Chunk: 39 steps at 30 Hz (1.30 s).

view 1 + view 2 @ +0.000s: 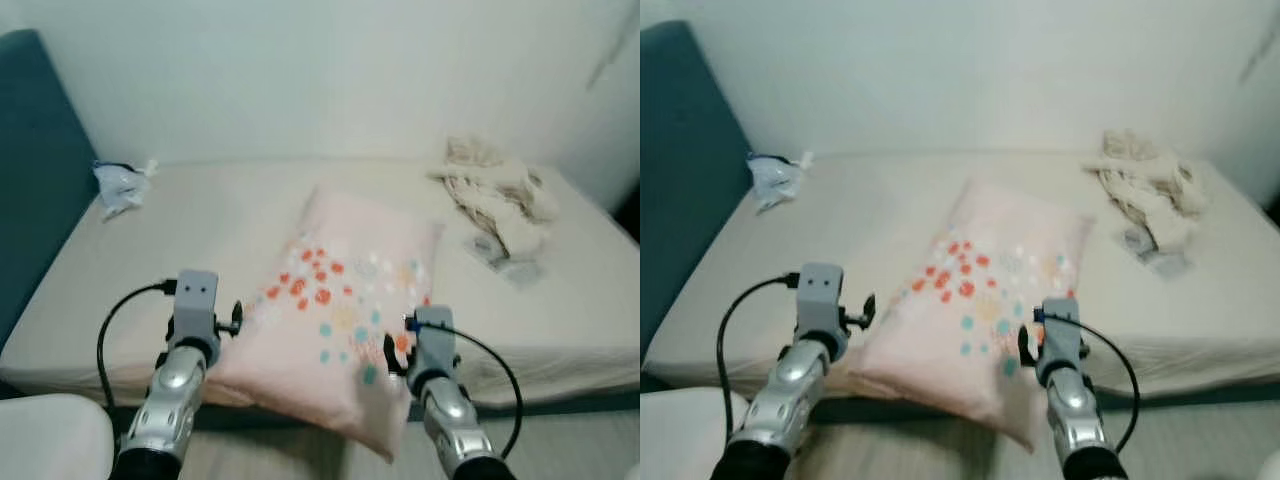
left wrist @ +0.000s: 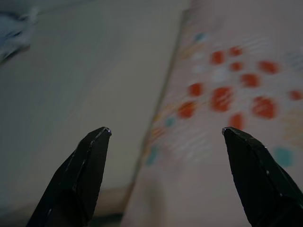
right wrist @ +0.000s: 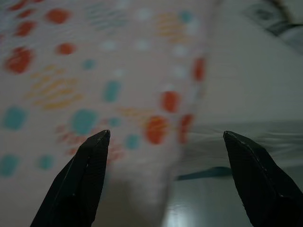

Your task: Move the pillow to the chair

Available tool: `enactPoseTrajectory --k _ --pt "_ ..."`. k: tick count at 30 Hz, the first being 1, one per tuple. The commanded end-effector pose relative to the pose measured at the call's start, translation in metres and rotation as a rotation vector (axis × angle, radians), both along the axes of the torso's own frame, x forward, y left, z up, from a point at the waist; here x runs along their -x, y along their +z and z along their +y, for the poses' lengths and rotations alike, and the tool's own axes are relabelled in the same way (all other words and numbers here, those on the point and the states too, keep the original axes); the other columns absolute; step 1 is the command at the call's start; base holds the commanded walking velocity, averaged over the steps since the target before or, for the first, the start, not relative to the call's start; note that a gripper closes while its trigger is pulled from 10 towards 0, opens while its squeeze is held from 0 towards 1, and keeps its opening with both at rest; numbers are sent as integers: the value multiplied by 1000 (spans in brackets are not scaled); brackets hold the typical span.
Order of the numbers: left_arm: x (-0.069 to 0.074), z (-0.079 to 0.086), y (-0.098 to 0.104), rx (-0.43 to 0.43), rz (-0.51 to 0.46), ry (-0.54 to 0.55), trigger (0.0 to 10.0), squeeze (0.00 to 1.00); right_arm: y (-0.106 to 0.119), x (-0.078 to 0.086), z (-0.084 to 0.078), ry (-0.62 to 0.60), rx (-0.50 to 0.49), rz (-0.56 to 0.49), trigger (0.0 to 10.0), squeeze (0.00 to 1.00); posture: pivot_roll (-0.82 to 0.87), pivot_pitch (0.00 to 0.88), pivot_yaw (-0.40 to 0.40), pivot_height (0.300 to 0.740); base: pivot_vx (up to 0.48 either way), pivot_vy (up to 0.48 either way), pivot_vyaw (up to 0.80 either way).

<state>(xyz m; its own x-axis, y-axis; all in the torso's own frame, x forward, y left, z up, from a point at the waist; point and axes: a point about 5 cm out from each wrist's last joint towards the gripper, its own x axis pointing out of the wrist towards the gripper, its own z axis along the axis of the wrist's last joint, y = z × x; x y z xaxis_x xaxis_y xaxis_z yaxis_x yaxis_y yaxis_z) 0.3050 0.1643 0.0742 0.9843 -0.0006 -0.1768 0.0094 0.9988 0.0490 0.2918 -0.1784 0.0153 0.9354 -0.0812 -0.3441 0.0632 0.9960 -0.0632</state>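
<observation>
Nearest the camera, the left gripper (image 2: 165,135) is hovering at the pillow's left edge with its fingers spread apart, nothing between them. The right gripper (image 3: 165,137) is hanging at the pillow's right front corner, fingers likewise spread wide and holding nothing. The pink pillow (image 1: 340,300), dotted with red, teal and white spots, is lying on the bed (image 1: 220,230), its front corner overhanging the mattress edge. Farther back, a crumpled cream cloth (image 1: 495,195) is sitting on the right of the bed and a small pale blue bundle (image 1: 122,185) on the left, beside the teal headboard (image 1: 35,170). No writing is showing legibly anywhere.
</observation>
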Motion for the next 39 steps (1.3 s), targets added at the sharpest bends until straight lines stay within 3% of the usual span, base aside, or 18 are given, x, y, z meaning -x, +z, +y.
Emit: enactPoseTrajectory --k 1,19,21,29,34,39 --pt "1 0 -3 -15 16 -7 10000 0 0 0 0 -11 -9 3 10000 0 39 58 39 740 0 0 -800" --pt "3 -1 -5 -12 17 0 10000 0 -1 0 1 21 -7 4 10000 0 32 52 33 740 0 0 -778" --pt "3 0 -6 -14 17 3 10000 0 -4 1 8 94 31 27 10000 0 27 48 37 740 0 0 0" --pt "3 4 -6 -6 18 37 10000 0 -4 1 14 154 56 19 10000 0 30 38 33 740 0 0 0" --pt "6 6 -8 -4 20 54 10000 0 -4 2 25 271 116 26 10000 0 36 29 8 740 0 0 800" --pt "9 7 -12 2 29 66 10000 0 -5 1 26 258 74 35 10000 0 36 26 1 740 0 0 480"
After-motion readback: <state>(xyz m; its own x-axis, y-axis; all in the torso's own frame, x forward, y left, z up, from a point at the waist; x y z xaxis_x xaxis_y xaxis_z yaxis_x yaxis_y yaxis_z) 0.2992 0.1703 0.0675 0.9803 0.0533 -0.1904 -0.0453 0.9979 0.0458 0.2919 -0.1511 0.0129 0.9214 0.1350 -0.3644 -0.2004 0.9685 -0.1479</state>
